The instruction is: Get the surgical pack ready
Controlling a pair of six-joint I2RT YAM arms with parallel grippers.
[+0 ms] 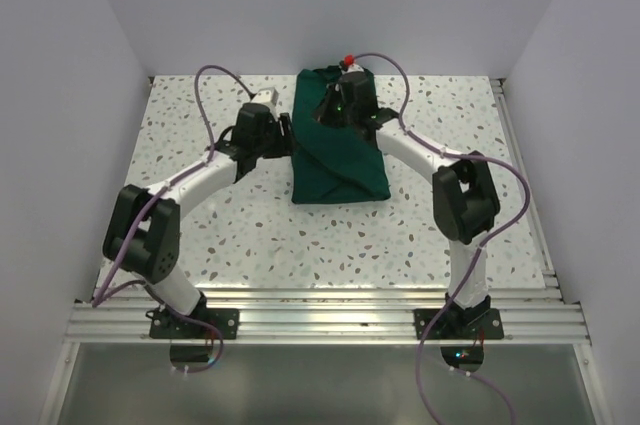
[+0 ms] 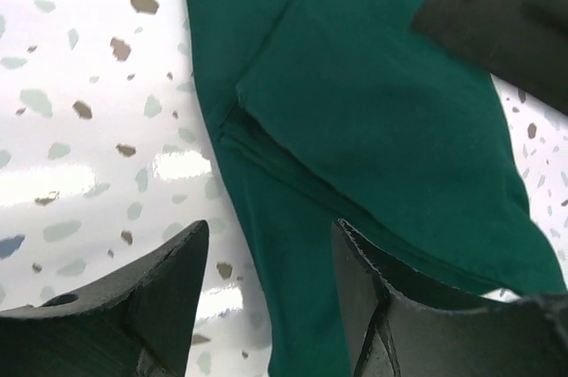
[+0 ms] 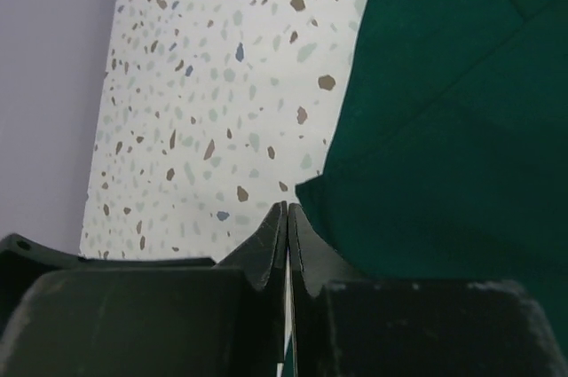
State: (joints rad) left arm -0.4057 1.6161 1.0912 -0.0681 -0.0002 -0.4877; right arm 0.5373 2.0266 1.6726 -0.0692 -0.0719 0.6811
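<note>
The surgical pack (image 1: pixel 338 160) is a dark green cloth folded into a bundle, lying at the middle back of the speckled table (image 1: pixel 250 235). Its tray, instruments and pouches are hidden. My left gripper (image 1: pixel 287 135) is at the bundle's left edge. In the left wrist view this left gripper (image 2: pixel 271 231) is open, its fingers straddling the edge of the green cloth (image 2: pixel 373 102). My right gripper (image 1: pixel 338 103) hovers over the bundle's far part. The right wrist view shows that right gripper (image 3: pixel 287 208) shut, with nothing seen between the tips and a corner of the cloth (image 3: pixel 453 129) just beside it.
A small red knob (image 1: pixel 348 58) sits on top of my right gripper. Purple cables (image 1: pixel 205 95) loop over both arms. White walls close in the table on three sides. A dark part of the right arm (image 2: pixel 506 22) crosses the left wrist view.
</note>
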